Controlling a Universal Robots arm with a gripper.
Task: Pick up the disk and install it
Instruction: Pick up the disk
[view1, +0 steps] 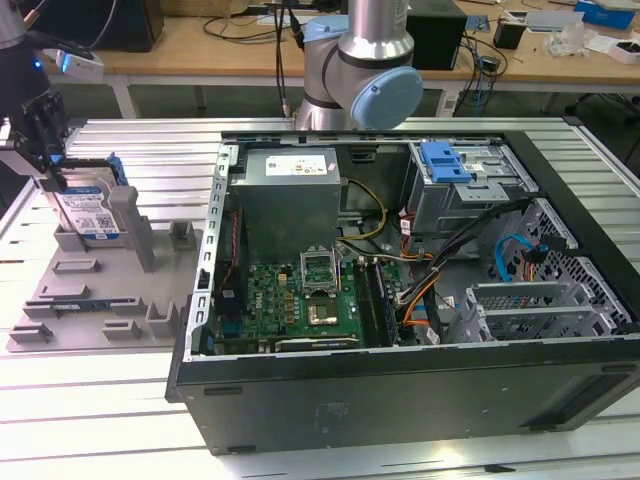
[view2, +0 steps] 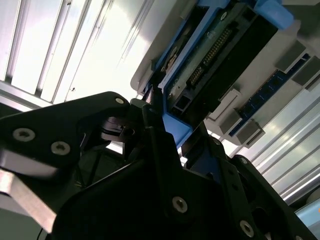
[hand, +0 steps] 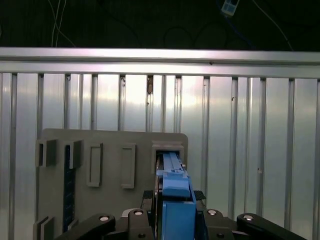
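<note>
Exterior view showed me the flat silver disk (view1: 85, 212), with its white-and-blue label and blue plastic bracket, standing upright in a slot of the grey plastic holder tray (view1: 100, 300). The tray lay on the ribbed aluminium worktop (view1: 100, 440) at the exterior view's left. The black gripper (view1: 50, 165) was at the upper edge of the disk. In the first wrist view the blue bracket (hand: 175, 192) ran between the jaws, which stood narrow and close against both its sides, so I judged the gripper was closed on the disk. I judged that the grasp was made but the lift was not: the disk sat in its slot. The open black computer case (view1: 400, 400) with its blue-handled drive bay (view1: 445, 160) was well apart, so the carrying and the installing were left to do.
</note>
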